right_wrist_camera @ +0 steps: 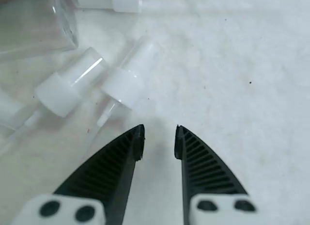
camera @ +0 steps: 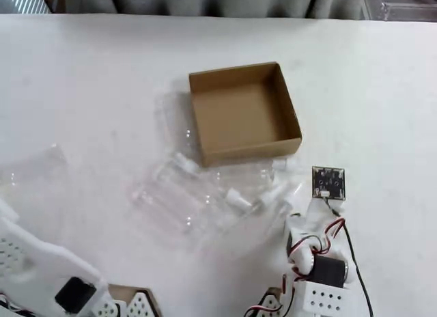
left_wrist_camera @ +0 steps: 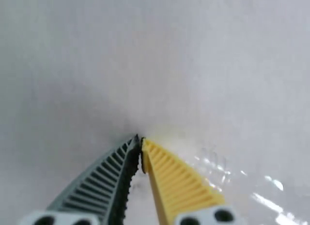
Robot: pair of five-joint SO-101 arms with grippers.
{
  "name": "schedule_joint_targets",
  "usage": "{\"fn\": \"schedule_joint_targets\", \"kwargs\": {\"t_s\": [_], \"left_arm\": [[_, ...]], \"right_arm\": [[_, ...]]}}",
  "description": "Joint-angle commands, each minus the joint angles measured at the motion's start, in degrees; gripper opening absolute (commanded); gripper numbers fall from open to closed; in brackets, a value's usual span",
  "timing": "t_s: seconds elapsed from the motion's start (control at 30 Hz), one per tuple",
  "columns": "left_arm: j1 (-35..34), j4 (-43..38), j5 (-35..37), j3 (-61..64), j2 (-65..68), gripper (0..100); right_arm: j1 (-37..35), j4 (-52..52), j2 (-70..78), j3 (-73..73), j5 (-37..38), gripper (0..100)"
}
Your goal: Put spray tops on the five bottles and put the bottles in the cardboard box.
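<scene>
An open cardboard box (camera: 242, 112) sits empty mid-table. Several clear bottles (camera: 171, 194) lie on their sides in front of it, with white spray tops (camera: 239, 197) loose among them. My right gripper (right_wrist_camera: 158, 140) is open just above the table, nothing between its black fingers. Two spray tops (right_wrist_camera: 65, 87) (right_wrist_camera: 127, 79) lie a short way ahead of its tips, next to a clear bottle (right_wrist_camera: 34, 26). My left gripper (left_wrist_camera: 140, 141) is shut, its grey and yellow fingers meeting over bare table. The right arm (camera: 317, 262) stands at the front right and the left arm (camera: 41, 276) at the front left.
A faint clear item (camera: 37, 167) lies at the table's left side. Another spray top (camera: 283, 165) rests by the box's near right corner. A clear plastic container (camera: 403, 6) stands at the back right edge. White table (camera: 369, 91) stretches right of the box.
</scene>
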Motion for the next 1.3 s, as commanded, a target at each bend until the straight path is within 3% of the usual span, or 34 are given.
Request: {"fn": "schedule_joint_targets", "kwargs": {"t_s": [0.0,0.3,0.57,0.87,1.13,1.27], "left_arm": [[1.54,-0.26,4.22,-6.59,1.01,2],[8.31,0.18,7.91,-8.26,2.42,2],[12.35,-0.09,16.26,-11.69,2.15,2],[15.34,14.86,28.04,-22.07,-1.80,3],[18.24,15.65,42.11,-31.82,-1.71,25],[18.07,15.56,47.56,-32.35,-1.63,31]], "right_arm": [[0.48,-0.92,-0.66,0.53,0.53,8.4],[0.48,-0.92,-0.66,0.53,0.53,8.4],[0.48,-0.92,-0.66,0.53,0.53,8.4],[0.40,-0.92,-0.66,0.53,0.53,8.4],[0.40,-0.92,-0.66,0.53,0.53,8.4],[0.40,-0.92,-0.66,0.53,0.53,8.4]]}}
